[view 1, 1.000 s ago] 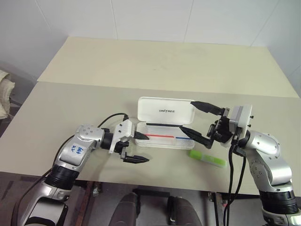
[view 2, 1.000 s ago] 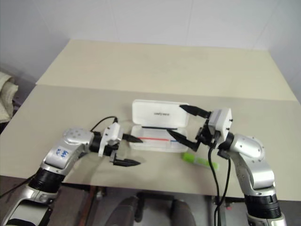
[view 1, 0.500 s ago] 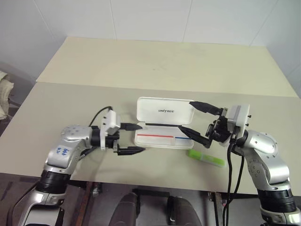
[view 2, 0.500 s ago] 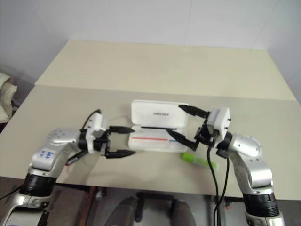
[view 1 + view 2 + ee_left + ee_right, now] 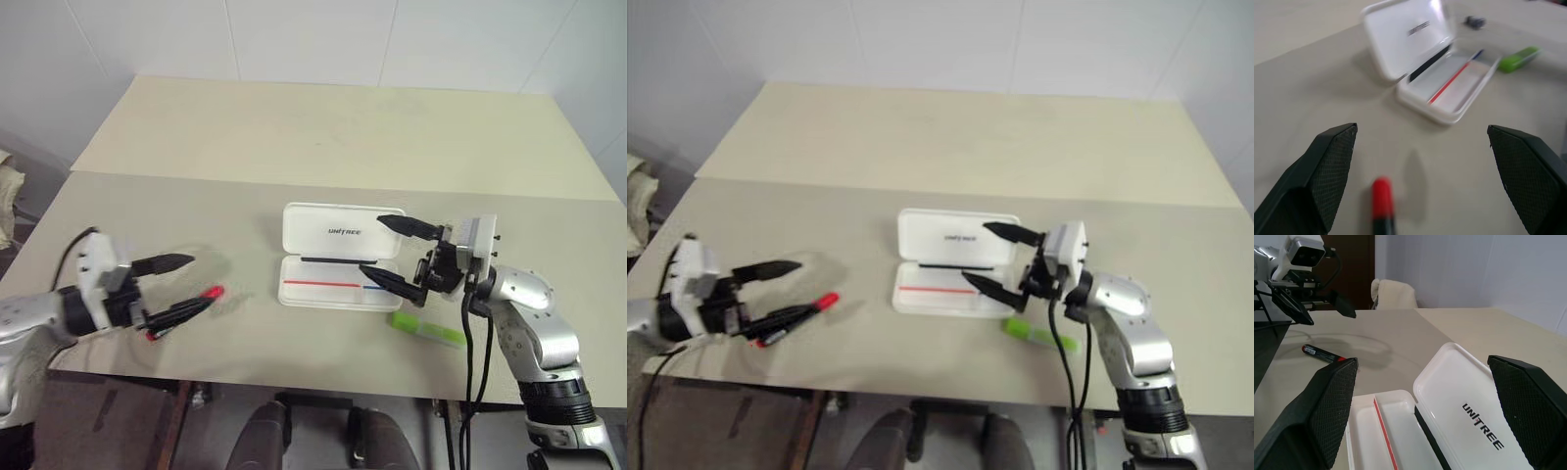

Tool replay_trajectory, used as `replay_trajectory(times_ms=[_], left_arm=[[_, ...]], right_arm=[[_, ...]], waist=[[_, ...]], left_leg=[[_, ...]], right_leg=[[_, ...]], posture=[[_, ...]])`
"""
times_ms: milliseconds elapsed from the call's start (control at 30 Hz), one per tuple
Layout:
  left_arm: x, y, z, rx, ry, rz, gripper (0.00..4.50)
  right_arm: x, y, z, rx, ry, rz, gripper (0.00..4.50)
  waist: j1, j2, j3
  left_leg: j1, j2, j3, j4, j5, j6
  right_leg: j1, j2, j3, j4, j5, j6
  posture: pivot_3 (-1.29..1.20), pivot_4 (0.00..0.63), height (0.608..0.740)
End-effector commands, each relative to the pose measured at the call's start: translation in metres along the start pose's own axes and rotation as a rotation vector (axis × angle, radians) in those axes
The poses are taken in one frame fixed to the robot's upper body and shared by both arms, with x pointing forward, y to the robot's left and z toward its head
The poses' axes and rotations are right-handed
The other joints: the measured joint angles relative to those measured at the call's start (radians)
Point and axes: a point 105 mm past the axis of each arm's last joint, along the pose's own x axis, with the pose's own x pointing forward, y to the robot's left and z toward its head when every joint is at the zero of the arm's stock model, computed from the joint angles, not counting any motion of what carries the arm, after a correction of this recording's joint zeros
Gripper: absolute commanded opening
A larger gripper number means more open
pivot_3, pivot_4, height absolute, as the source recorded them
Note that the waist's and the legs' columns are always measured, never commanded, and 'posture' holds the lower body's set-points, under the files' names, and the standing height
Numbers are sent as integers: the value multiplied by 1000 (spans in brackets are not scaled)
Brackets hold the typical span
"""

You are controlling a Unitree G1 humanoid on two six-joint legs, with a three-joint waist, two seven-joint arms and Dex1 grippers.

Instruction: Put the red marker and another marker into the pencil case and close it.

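Step 1, the pickup: left claw (image 5: 176, 286), fingers wide apart and empty, hovers over the red marker (image 5: 186, 310) at lower left of the desk (image 5: 323, 137). Right claw (image 5: 397, 253) gapes above the open, empty pencil case (image 5: 333, 284); lime highlighter (image 5: 429, 328) lies lower right. Next: descend, straddle the barrel, pinch.

Two beige tables (image 5: 323, 137) stand end to end, their seam running nine to three o'clock, against a white tiled wall (image 5: 313, 39) at twelve.
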Motion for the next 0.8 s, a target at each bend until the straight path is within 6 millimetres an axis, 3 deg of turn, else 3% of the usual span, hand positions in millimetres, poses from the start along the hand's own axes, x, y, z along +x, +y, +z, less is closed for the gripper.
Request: replay_trajectory(times_ms=[33,233,467,633,800], left_arm=[[-22,8,0,30,5,66,4443],[-32,4,-30,-27,88,40,4443],[-23,0,-65,-56,175,-37,4443],[-16,5,-77,-38,201,-41,4443],[-10,6,-83,-33,218,-50,4443]], right_arm=[[5,2,9,-20,-48,22,4500],[3,7,14,-26,-49,68,4500],[-17,35,24,-17,41,314,4500],[-26,36,22,-15,91,366,4500],[-29,35,23,-13,95,366,4500]], waist=[[2,0,0],[3,0,0],[9,-1,0],[7,-1,-1],[4,-1,-1]], left_leg=[[0,0,0,0,0,0],[-2,2,3,-4,-1,0],[-1,3,10,-8,-4,1],[-1,6,14,-8,-5,1],[-1,11,23,-6,-7,1]], right_leg=[[0,0,0,-1,-1,-2],[0,0,1,-8,-1,-6],[-5,0,5,-10,1,-2],[-6,1,6,-10,7,9],[-6,1,7,-10,8,9]], posture=[[0,150,740],[0,150,740],[0,150,740],[0,150,740],[0,150,740]])
